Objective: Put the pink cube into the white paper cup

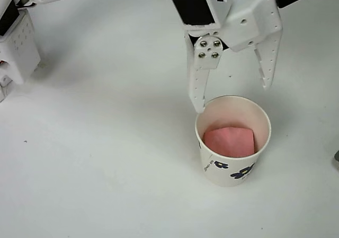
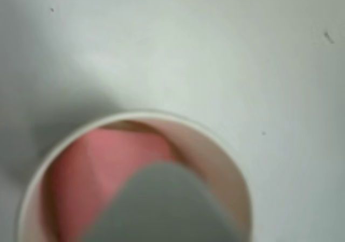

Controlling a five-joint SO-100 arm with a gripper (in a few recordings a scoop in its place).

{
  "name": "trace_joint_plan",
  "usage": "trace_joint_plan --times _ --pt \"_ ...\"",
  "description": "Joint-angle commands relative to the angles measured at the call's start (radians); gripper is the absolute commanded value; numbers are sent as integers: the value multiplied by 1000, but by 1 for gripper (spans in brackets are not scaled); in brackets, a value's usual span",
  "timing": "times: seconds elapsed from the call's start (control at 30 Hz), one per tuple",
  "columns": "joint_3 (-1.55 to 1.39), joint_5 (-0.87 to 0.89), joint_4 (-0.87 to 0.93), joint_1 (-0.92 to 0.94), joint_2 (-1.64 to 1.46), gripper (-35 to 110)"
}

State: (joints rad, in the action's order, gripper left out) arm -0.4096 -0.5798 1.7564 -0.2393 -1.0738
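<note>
Cube (image 1: 229, 141) lying inside cup (image 1: 233, 170), upright on table (image 1: 95, 158); gripper (image 1: 233, 97) hanging above the rim, fingers apart, holding nothing.

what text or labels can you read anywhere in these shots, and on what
Nothing can be quoted.
On the white paper cup, overhead view: small dark print beside the blue flowers, too small and tilted to read.
On the gripper: screws and holes, no lettering.
Wrist view: blurred, no writing visible.

Pink cube (image 1: 229, 141) inside white paper cup (image 1: 233, 166); fingers (image 1: 198, 84) spread apart, empty, just above rim.
</note>
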Motion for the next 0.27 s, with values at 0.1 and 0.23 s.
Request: trace_joint_plan --times 0.1,0.23 --pt "-51 9 9 14 -170 41" --pt "-101 11 9 25 -225 41"
